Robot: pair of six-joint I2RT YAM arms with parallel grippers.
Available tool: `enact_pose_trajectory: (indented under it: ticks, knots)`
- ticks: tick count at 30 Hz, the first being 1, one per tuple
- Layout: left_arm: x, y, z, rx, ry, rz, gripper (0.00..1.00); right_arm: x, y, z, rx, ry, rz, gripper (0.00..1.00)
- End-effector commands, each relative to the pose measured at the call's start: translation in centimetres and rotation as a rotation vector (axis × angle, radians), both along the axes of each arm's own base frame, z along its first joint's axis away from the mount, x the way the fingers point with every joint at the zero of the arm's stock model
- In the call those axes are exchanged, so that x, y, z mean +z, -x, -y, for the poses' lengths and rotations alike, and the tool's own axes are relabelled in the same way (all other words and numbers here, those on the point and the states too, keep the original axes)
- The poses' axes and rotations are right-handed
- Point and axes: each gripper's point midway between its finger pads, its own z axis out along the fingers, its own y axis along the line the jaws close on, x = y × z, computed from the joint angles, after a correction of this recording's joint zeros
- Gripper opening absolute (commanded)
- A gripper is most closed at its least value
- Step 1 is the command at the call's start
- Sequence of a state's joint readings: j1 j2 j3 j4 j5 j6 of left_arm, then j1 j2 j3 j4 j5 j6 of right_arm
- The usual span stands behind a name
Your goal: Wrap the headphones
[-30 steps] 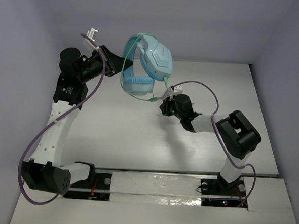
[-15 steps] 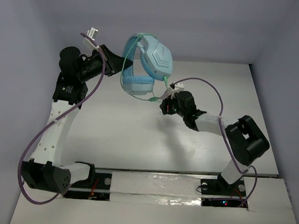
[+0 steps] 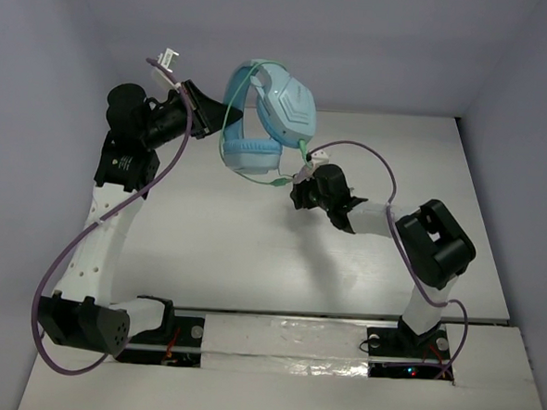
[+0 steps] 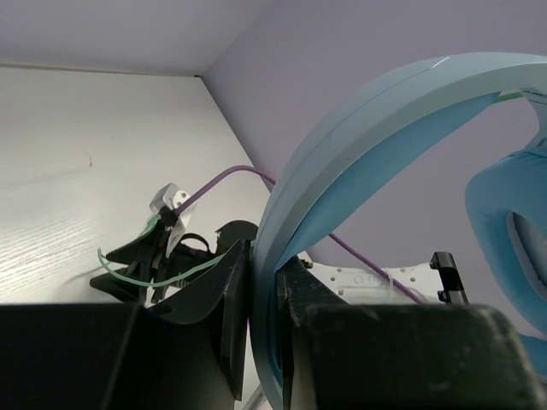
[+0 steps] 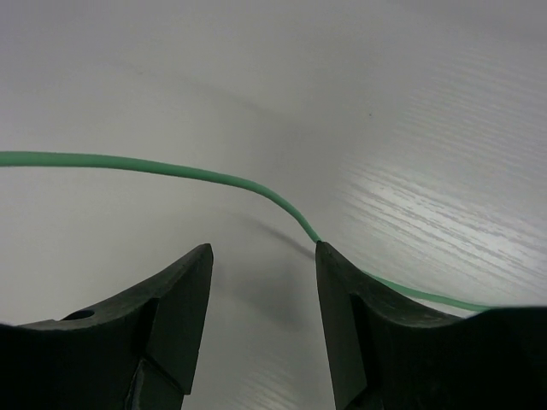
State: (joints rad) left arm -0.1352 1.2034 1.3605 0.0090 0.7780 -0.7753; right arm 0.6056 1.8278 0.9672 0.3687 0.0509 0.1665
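Observation:
The light blue headphones hang in the air above the back of the table. My left gripper is shut on their headband, which shows pinched between the jaws in the left wrist view. The thin pale-green cable loops around the ear cups and trails down to my right gripper. In the right wrist view the cable crosses just ahead of the open jaws and passes behind the right fingertip. Nothing is gripped there.
The white table is bounded by pale walls at the back and both sides. Thick purple robot cables arc over each arm. The right arm's elbow stands over the table's right half.
The right arm's elbow swung out to the right and came back, and its gripper shifted slightly left near the cable. The left arm and the headphones have not moved.

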Motion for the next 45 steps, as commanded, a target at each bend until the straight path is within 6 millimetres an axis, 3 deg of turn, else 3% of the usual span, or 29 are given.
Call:
enact_pose_trajectory:
  ticks: [1,7,11,12,14,15,21,28,29,30,32,33,37,38,39,40,43,45]
  knots:
    - [4.8,1.8,-0.5,0.004,0.024,0.135,0.0,3.6,-2.1,-0.2,-0.046,-0.07,0.107,0.57]
    - [4.1,1.7,-0.4,0.003,0.021,0.121,0.0,2.6,-2.2,0.2,-0.06,-0.033,0.09,0.55]
    - [4.2,1.6,-0.4,0.0,0.02,0.128,0.0,4.0,-2.1,0.6,-0.074,-0.055,0.133,0.58]
    - [4.4,1.7,-0.4,-0.003,0.023,0.129,0.0,3.2,-2.6,0.8,-0.068,-0.023,0.119,0.58]
    - [4.7,1.9,-0.4,-0.005,0.026,0.136,0.0,3.4,-3.3,-0.1,-0.041,-0.013,0.11,0.58]
    - [4.8,2.0,-0.4,-0.005,0.026,0.136,0.0,2.3,-3.3,-0.6,-0.013,-0.006,0.085,0.58]
    - [4.9,1.9,-0.4,-0.003,0.021,0.138,0.0,1.4,-2.3,-2.6,0.09,-0.065,0.052,0.55]
    - [5.6,2.0,-0.3,-0.007,0.046,0.143,0.0,0.7,-2.7,-3.6,0.085,-0.138,0.045,0.23]
    - [5.8,1.9,-0.4,0.005,0.047,0.146,0.0,0.8,-2.5,-3.7,0.089,-0.146,0.042,0.08]
    - [5.8,1.8,-0.5,0.014,0.049,0.142,0.0,1.4,-2.4,-3.9,0.096,-0.161,0.044,0.03]
    - [5.9,1.0,-1.0,0.065,0.059,0.138,0.0,1.6,-1.4,-4.1,0.11,-0.198,0.016,0.0]
    - [6.1,0.6,-1.3,0.09,0.067,0.138,0.0,2.8,-1.0,-4.1,0.114,-0.225,0.023,0.0]
    - [7.0,-2.3,-2.8,0.235,0.141,0.128,0.0,3.0,3.6,-6.0,0.143,-0.239,-0.01,0.0]
    - [6.6,-3.5,-3.1,0.266,0.171,0.106,0.0,2.4,4.8,-6.4,0.151,-0.217,-0.035,0.0]
    - [5.7,-4.4,-3.2,0.282,0.193,0.081,0.0,2.1,7.0,-8.0,0.199,-0.198,-0.051,0.0]
    - [6.1,-5.2,-3.6,0.316,0.241,0.074,0.0,2.3,7.7,-8.2,0.185,-0.176,-0.041,0.0]
    - [3.7,-8.1,-5.0,0.439,0.237,0.019,0.0,1.6,11.7,-9.6,0.223,-0.126,-0.08,0.0]
    - [2.6,-10.2,-6.9,0.57,0.201,0.013,0.0,2.7,14.1,-10.1,0.252,-0.128,-0.085,0.0]
